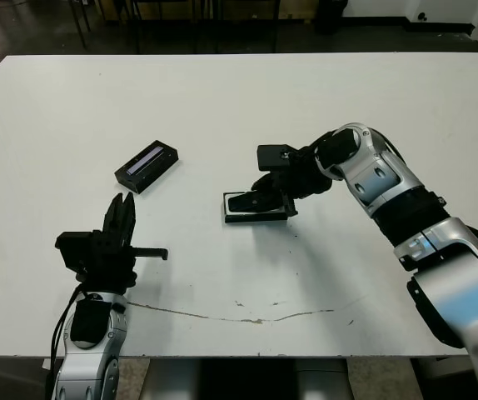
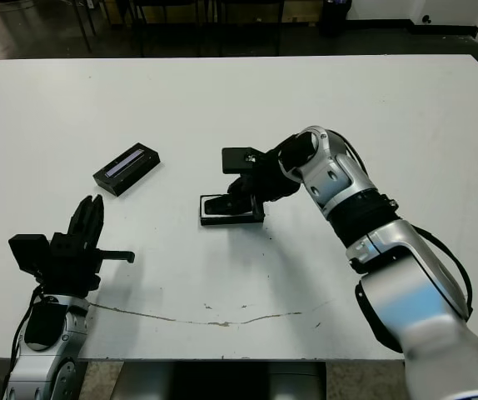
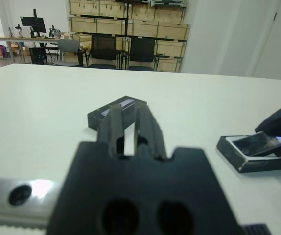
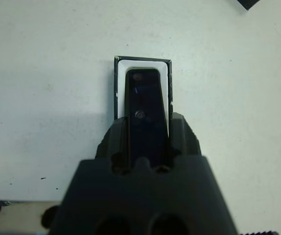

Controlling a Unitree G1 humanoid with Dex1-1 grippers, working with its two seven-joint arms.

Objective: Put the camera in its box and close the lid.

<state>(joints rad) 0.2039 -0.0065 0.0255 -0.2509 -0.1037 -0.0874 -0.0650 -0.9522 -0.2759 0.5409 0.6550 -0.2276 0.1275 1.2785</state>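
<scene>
Camera (image 4: pixel 145 115): slim black oblong, held lengthwise between the two fingers of your right gripper (image 4: pixel 147 147). Its far end reaches over the white lining of the box; from the left wrist view it sits tilted, one end raised toward the gripper, the other low in the tray. Whether it touches the lining you cannot tell.

Box (image 1: pixel 256 215): shallow black tray, white inside, near the middle of the white table (image 1: pixel 239 100). It lies directly under and ahead of your right gripper, in line with the fingers.

Right gripper: narrow, clamped on the camera's long sides, reaching in from the right with the arm bent over the table.

Lid (image 1: pixel 146 166): flat black cover with a pale stripe along its top, lying on the table well apart from the box, to its left and a little farther back. It is nearer your left gripper (image 1: pixel 121 218) than your right, but not touching either.

Left gripper: near the table's front left edge, fingers pointing away toward the lid, a narrow gap between them, holding nothing.
</scene>
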